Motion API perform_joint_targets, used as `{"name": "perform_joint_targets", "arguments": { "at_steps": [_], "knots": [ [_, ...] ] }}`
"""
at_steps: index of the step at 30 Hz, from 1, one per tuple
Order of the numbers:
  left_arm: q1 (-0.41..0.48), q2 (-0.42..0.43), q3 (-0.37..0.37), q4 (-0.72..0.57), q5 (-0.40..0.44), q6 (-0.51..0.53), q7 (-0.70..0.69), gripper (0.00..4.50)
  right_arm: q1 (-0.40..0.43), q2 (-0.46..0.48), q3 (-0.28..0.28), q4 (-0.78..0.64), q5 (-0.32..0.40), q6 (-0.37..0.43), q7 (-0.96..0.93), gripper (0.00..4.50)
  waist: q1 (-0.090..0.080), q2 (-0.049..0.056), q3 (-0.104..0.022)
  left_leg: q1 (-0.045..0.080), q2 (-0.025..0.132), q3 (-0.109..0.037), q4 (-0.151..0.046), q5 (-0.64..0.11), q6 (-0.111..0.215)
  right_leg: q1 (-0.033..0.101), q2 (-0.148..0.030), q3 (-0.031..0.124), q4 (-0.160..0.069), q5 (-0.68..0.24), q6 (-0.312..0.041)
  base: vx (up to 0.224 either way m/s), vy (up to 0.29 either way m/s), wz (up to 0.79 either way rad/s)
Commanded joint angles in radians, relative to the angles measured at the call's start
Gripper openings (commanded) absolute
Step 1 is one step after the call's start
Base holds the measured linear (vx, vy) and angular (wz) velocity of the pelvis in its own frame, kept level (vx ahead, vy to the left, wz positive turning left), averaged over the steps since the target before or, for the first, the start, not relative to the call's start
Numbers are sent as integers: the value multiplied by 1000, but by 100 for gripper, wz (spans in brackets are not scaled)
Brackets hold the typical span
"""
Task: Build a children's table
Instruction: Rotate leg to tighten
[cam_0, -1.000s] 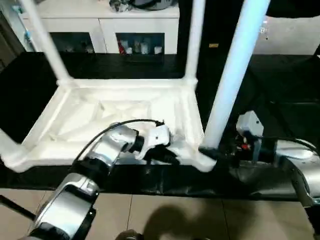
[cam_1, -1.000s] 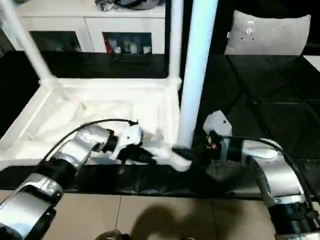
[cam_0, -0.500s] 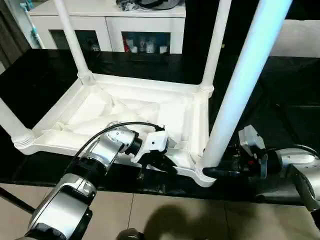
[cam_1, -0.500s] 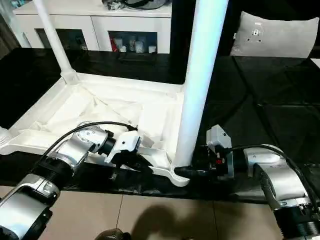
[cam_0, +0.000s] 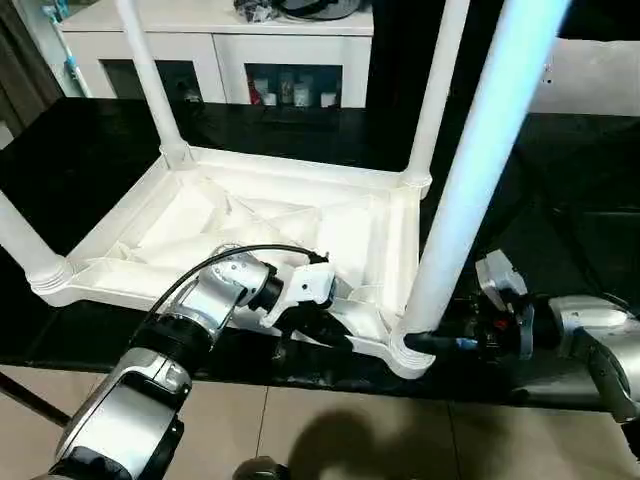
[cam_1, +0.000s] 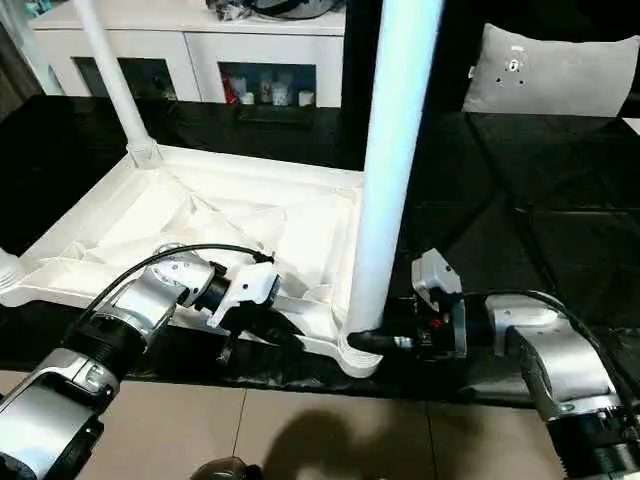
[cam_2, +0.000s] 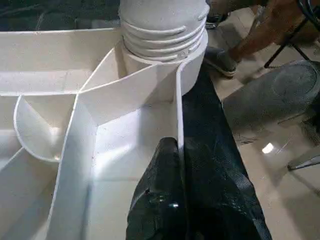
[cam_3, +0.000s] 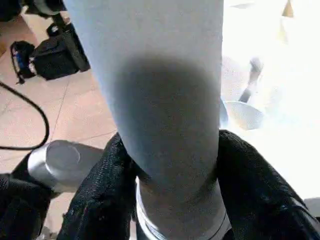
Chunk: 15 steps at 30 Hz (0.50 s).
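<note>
Flipped tabletop sits on the black desk, ribs up, with legs standing in its corner sockets. Going left to right: the left end effector is clenched on the near rim, one finger each side, so it's your anchor; I'd keep it pinned so the top can't skid. Then the near-right leg, upright in its socket. The right end effector has both fingers around its base. I'd twist slowly, keep the leg plumb, and not yank sideways.
</note>
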Motion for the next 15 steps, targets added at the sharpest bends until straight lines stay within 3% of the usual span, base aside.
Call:
{"name": "perform_joint_targets", "arguments": {
  "at_steps": [1,4,5,6,7,9,12,15],
  "knots": [
    [-33,-67,35,-34,-33,57,111,0,-13,78,26,-61,47,86,-100,198,-13,-27,-65,22,62,-25,-74,-254,53,43,-73,46,-85,-461,-145,0,0,0],
    [-50,-111,57,-24,-28,120,210,0,-38,157,25,-49,-35,114,-290,198,-26,-26,-64,22,55,-28,-73,-273,30,42,-75,42,-92,-515,-120,0,0,0],
    [-54,-121,62,-21,-27,134,233,0,-45,173,24,-43,-53,123,-331,198,-39,-29,-64,18,52,-30,-75,-277,22,45,-72,39,-92,-523,-110,0,0,0],
    [-65,-141,72,-12,-27,153,273,0,-66,211,14,-26,-77,152,-410,198,-45,-28,-65,20,52,-31,-75,-282,20,44,-72,38,-93,-524,-108,0,0,0],
    [-72,-154,78,-7,-27,166,299,0,-80,236,7,-14,-92,172,-462,198,-63,-26,-68,16,50,-33,-74,-277,20,47,-72,37,-93,-498,-113,0,0,0],
    [-83,-172,86,3,-27,184,337,0,-99,272,-7,0,-108,192,-530,198,-80,-26,-66,17,47,-29,-72,-279,28,42,-67,39,-92,-474,-129,0,0,0],
    [-119,-227,116,44,-21,214,469,0,-157,371,-53,44,-147,257,-730,197,-90,-27,-68,14,42,-28,-68,-261,36,45,-67,38,-93,-467,-131,0,0,0],
    [-150,-275,146,85,-15,218,590,0,-184,430,-73,78,-178,228,-847,197,-97,-25,-74,12,45,-27,-66,-214,46,49,-66,41,-86,-392,-144,0,0,0]
  ]
}}
